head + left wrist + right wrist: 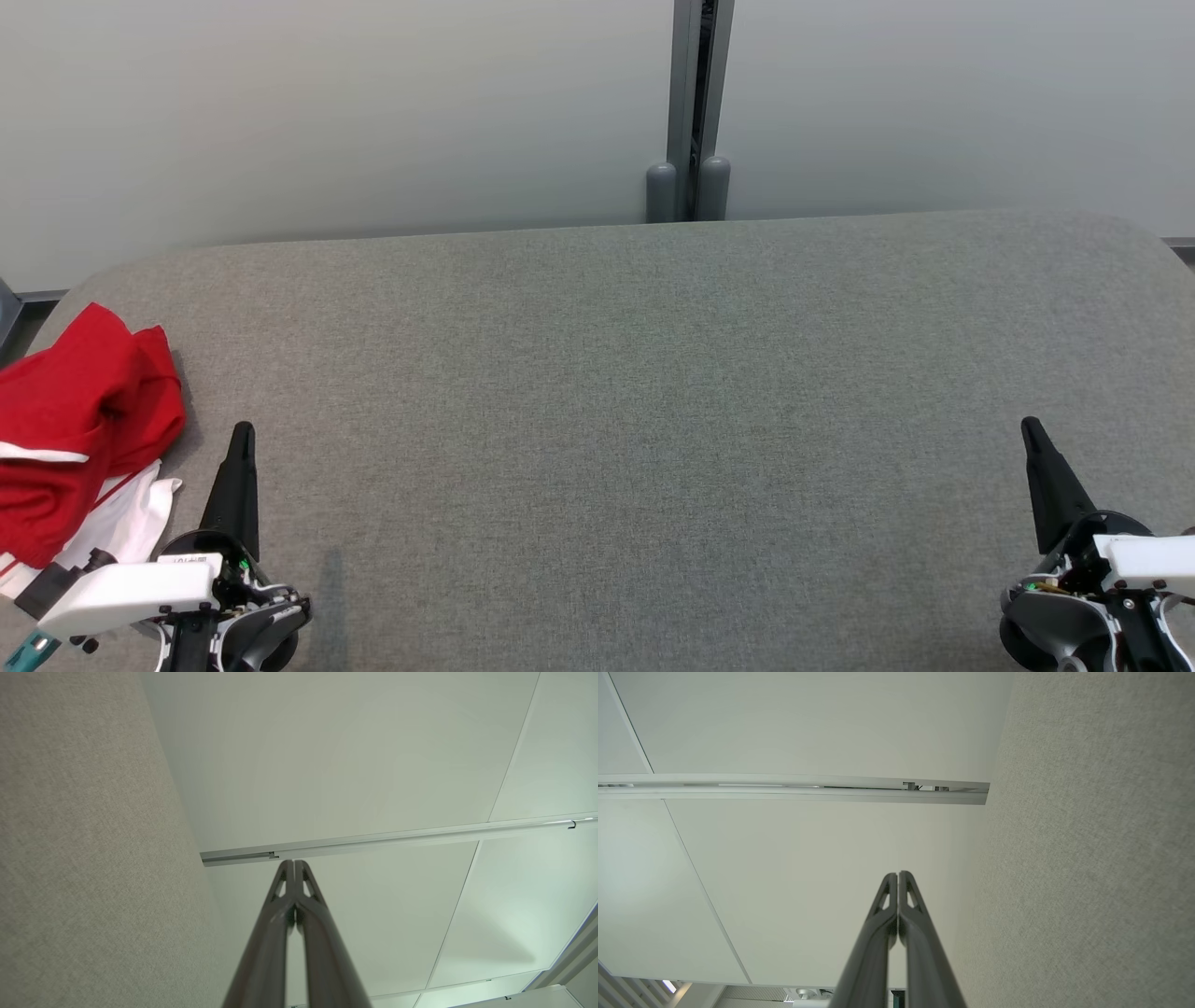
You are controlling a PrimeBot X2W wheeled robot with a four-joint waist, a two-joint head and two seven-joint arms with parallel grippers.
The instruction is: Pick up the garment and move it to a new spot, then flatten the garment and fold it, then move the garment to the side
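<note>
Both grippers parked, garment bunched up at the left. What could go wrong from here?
1. The red-and-white garment lies crumpled near the table's left edge; a sideways nudge might push it off.
2. The left gripper beside it is shut; reaching in closed would likely shove the cloth, not grasp it.
3. Its layers overlap, so a pinch may catch several and hinder flattening.

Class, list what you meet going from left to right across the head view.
In order: red and white garment → left end effector → grey wall post → right end effector.
</note>
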